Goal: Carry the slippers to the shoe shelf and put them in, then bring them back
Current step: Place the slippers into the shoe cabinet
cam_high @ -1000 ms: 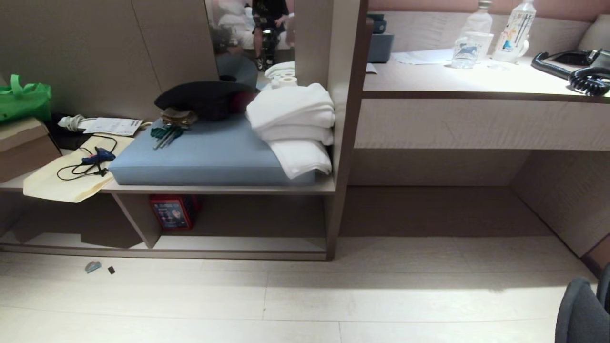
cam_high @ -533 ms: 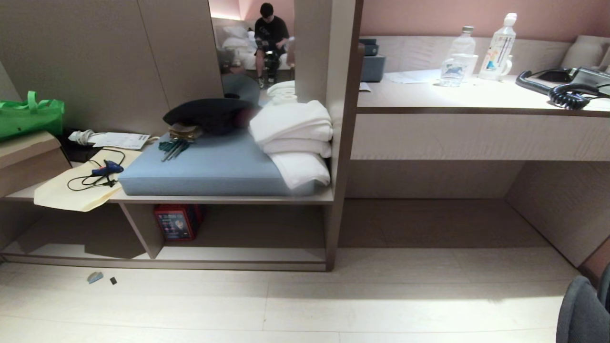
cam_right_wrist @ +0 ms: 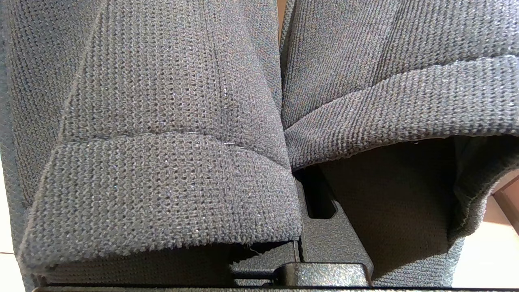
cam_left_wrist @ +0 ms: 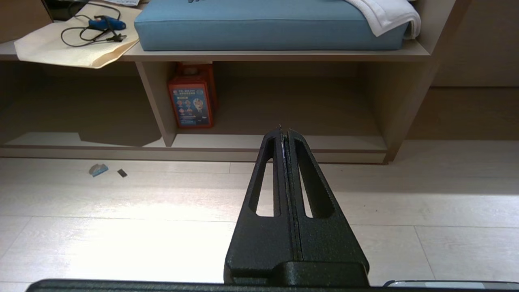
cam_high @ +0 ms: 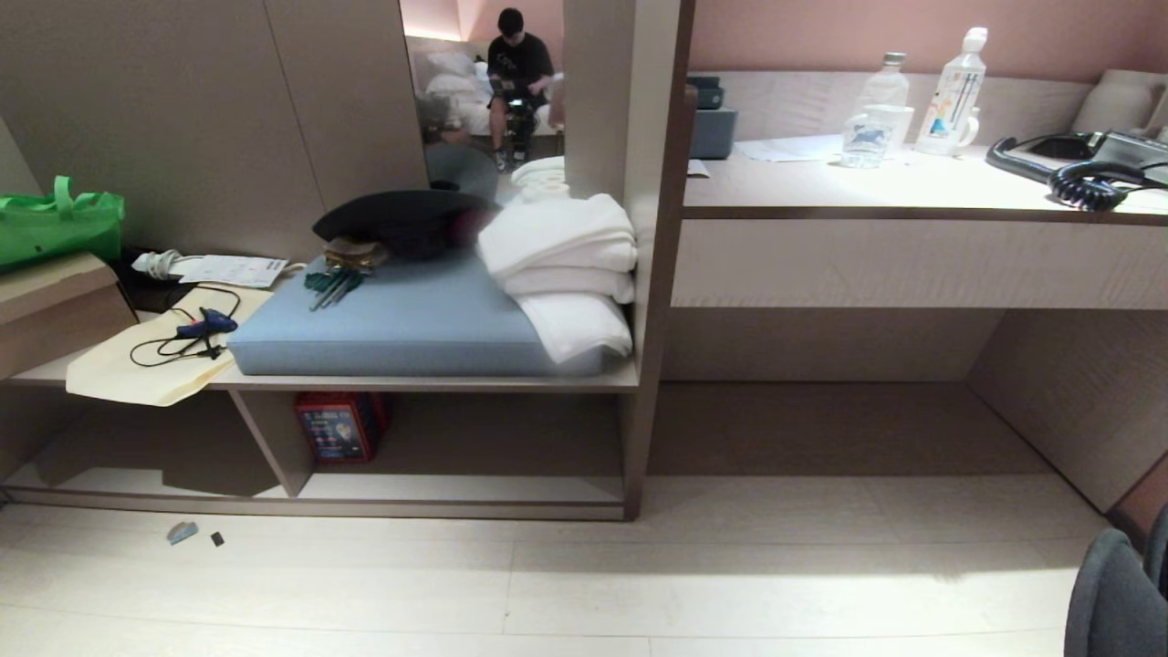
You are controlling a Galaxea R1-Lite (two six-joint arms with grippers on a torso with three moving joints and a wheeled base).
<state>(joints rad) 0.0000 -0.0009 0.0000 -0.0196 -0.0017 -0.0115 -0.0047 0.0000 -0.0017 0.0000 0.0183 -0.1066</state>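
Note:
The slippers (cam_right_wrist: 162,142), dark charcoal-grey knit, fill the right wrist view side by side. My right gripper (cam_right_wrist: 299,239) is shut on their inner edges, its fingertips hidden under the fabric. In the head view the slippers (cam_high: 1113,598) show only at the lower right corner, over the floor. The shoe shelf (cam_high: 456,488) is the low open cubby under the cushioned bench, left of centre, with a pale bottom board and an upright divider. My left gripper (cam_left_wrist: 284,130) is shut and empty, held level above the floor and pointing at the shoe shelf (cam_left_wrist: 344,142).
A red box (cam_high: 338,424) stands inside the cubby beside the divider. Above are a blue cushion (cam_high: 401,319), folded white towels (cam_high: 566,265) and a black heap (cam_high: 401,217). A desk counter (cam_high: 912,196) with bottles lies to the right. Small scraps (cam_high: 181,532) lie on the floor.
The whole head view has shifted downward as the camera rose or tilted up; more of the wall and mirror shows. The things themselves and both arms have not moved.

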